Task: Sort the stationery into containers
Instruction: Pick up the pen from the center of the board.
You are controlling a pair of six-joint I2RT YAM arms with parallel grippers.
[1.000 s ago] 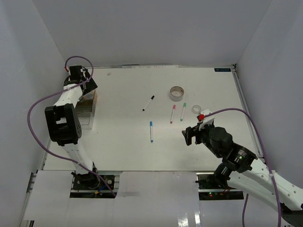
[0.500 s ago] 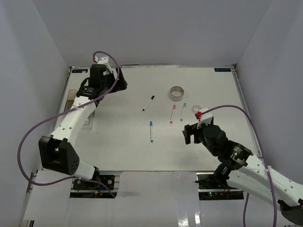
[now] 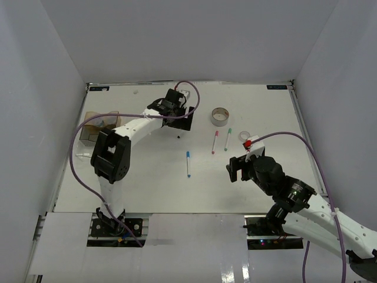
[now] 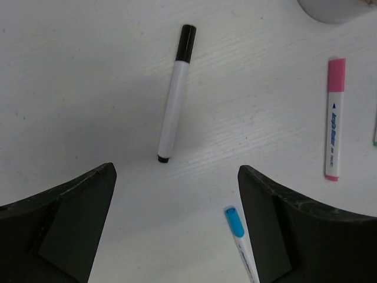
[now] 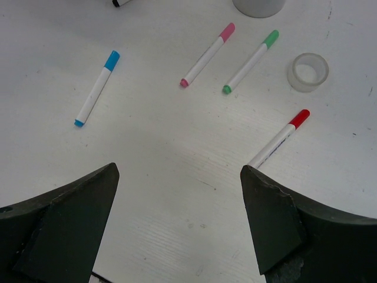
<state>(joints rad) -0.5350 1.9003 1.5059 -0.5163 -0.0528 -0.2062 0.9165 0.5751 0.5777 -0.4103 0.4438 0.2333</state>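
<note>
The left gripper (image 4: 177,177) looks down at a slant on a white table (image 4: 76,76), its two dark fingers (image 4: 70,218) spread wide at the bottom corners. Between them, a little farther up, lies a black-capped marker (image 4: 175,103), the cap pointing away and leaning slightly right, the tail end just above the gap. To the right a pink-capped marker (image 4: 333,124) lies almost straight up the frame, cap at the top. A blue-capped marker (image 4: 240,236) pokes in at the bottom beside the right finger (only the cap and a bit of the white barrel show). The curved pale edge of a roll (image 4: 330,9) is cut off at the top right.
</note>
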